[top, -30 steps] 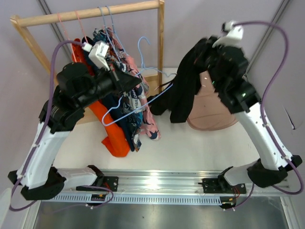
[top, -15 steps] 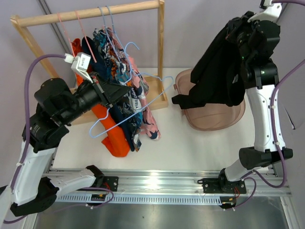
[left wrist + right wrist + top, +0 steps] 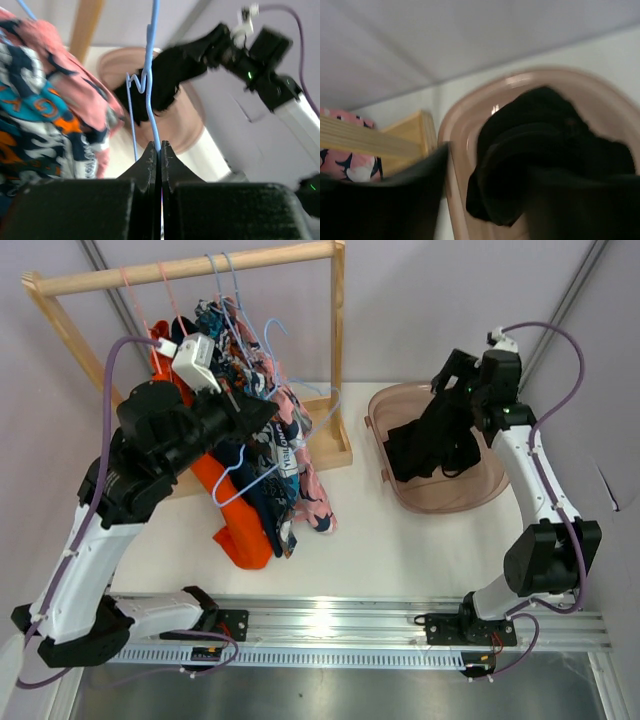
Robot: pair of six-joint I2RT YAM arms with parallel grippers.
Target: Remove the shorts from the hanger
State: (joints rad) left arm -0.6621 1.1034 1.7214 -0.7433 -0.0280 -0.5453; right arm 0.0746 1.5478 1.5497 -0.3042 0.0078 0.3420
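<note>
Top external: shorts (image 3: 425, 445) slant across tub (image 3: 470, 502); left jaws pinch hanger (image 3: 156, 115), right jaws unclear.

text: none legible | printed shorts (image 3: 283, 455): lettering (too blurred to read)

**Work Surface Layout**

Rack (image 3: 190, 270): upper left of the frame, at the rear of the table (image 3: 400, 550). Hanging shorts (image 3: 290, 455): on the rack, centre-left. Tub (image 3: 470, 502): just right of the rack. Loose shorts (image 3: 425, 445): inside the tub.

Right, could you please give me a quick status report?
Left jaws shut on blue hanger. Right jaws open at black shorts, lying in tub. Nothing blocking.
</note>
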